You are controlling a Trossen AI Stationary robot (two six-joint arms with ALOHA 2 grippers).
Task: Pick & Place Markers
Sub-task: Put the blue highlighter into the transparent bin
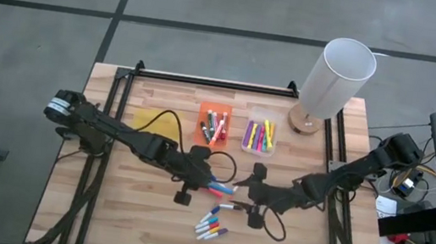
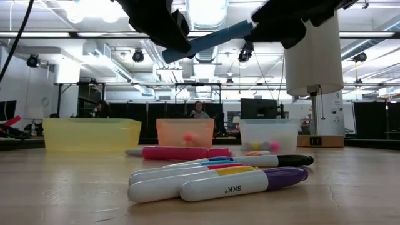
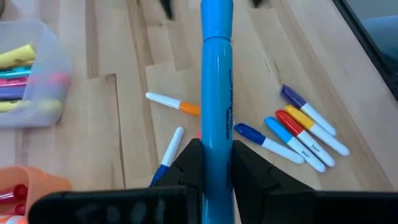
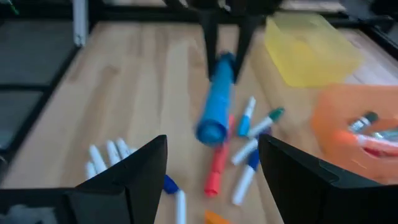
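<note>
With my left gripper [image 3: 216,163] clamped narrow on the blue marker [image 3: 217,93], I have it lifted clear of the table [image 1: 144,223], near the middle of the high view, its barrel reaching out toward the right arm. My right gripper [image 4: 211,168] sits opposite with its jaws spread wide and empty, and in its wrist view the blue marker's free end lies just ahead of them, not yet between them. I read this as a handover in the air: the pick is done and the placing is not. Below the two grippers, lower centre in the high view, loose markers [image 1: 212,224] lie on the wood, some fanned side by side, others scattered. Toward the upper centre stand the orange bin [image 1: 215,110] and the clear bin [image 1: 258,149], each already holding markers, and the yellow bin [image 1: 150,119] to their left looks empty. A white cylinder [image 1: 337,79] stands at the upper right of the table. My next move, as I judge it, is to ease the right jaws forward around the free end, close them, and only then let go with the left. If I release too early the marker drops, and a skewed approach could knock it sideways. Which bin this colour belongs in I cannot tell.
</note>
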